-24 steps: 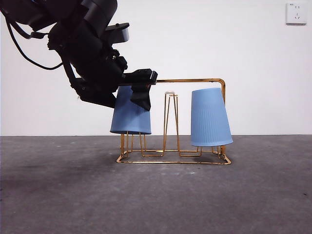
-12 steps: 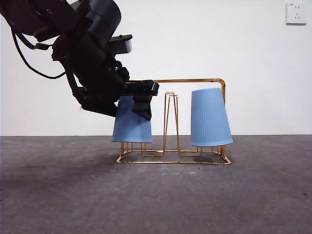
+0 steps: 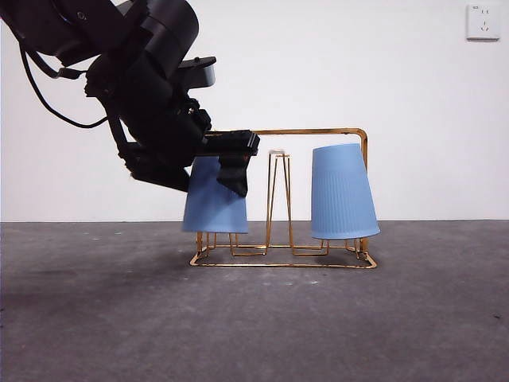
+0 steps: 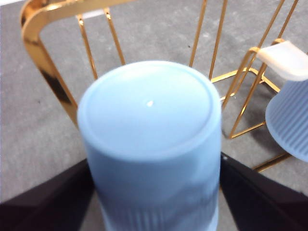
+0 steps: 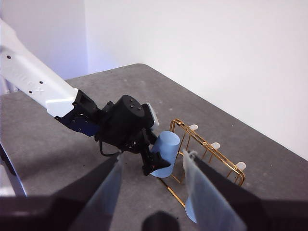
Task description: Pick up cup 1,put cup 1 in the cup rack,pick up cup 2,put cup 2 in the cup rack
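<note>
The left gripper comes in from the upper left of the front view, big and black, and its jaws are clamped on the sides of an inverted pale-blue ribbed plastic cup near its closed top end. That cup sits over the left end of the gold-coloured thin wire cup rack, its open rim hanging just above the rack's flat wire base with the thin upright loop pegs showing beneath it. In the left wrist view the cup's flat closed end faces the camera, with a black jaw pressed against each side and the arched gold frame just beside it.

A second pale-blue ribbed cup stands inverted over the pegs at the right end of the rack, close against the frame's right upright. Between the two cups rises a narrow bare loop peg.

The rack rests on the dark grey tabletop.

The right gripper hangs high above and well apart from the rack, its jaws partly open and holding nothing.
</note>
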You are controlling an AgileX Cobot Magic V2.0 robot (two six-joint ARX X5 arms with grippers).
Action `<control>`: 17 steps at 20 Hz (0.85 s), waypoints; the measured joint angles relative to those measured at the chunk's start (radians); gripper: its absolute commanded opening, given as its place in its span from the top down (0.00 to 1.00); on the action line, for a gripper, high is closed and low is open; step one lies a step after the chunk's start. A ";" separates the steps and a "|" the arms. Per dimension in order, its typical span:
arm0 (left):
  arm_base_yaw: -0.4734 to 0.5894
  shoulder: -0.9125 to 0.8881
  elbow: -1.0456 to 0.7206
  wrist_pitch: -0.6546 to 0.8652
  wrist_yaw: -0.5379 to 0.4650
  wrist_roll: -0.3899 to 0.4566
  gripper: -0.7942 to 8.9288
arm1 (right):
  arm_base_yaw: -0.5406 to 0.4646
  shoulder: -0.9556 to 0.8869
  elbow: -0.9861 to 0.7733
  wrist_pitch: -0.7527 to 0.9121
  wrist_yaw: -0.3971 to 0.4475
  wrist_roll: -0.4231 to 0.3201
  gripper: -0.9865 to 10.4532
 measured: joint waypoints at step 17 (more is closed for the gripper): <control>0.004 -0.057 -0.009 -0.231 0.009 -0.054 0.33 | 0.000 0.000 0.000 -0.003 0.000 0.000 0.72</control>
